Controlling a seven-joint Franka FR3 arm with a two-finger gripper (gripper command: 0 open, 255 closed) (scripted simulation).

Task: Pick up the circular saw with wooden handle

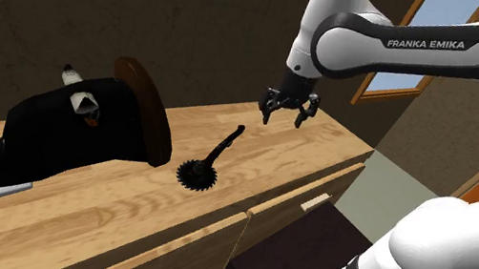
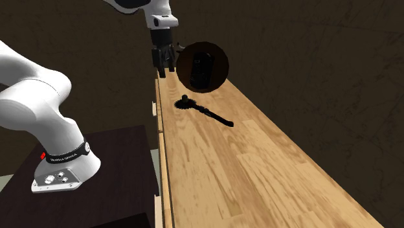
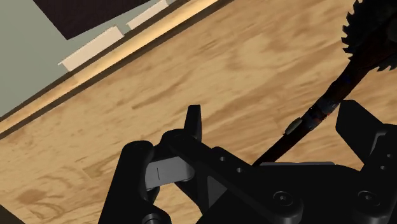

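Saw (image 1: pixel 215 152) lies on counter (image 1: pixel 121 208), below and beside spread claw (image 1: pixel 284 121).

Saw (image 1: pixel 213 155) on countertop (image 1: pixel 122 204), beside bulky object (image 1: pixel 64 133).

The shoulder view is dim. The wall (image 1: pixel 102 3) sits in brown gloom, and the window (image 1: pixel 458 3) at upper right is the one bright patch. The counter (image 1: pixel 283 154) glows warm and even, without glare. The arm (image 1: pixel 364 55) is the lightest thing, softly shaded underneath. The saw (image 1: pixel 208 161) reads as a black silhouette with barely any shadow. In the second exterior view the counter is lighter toward the bottom of the frame and darkens toward the top. In the wrist view the gripper (image 3: pixel 273 114) shows faint grey highlights.
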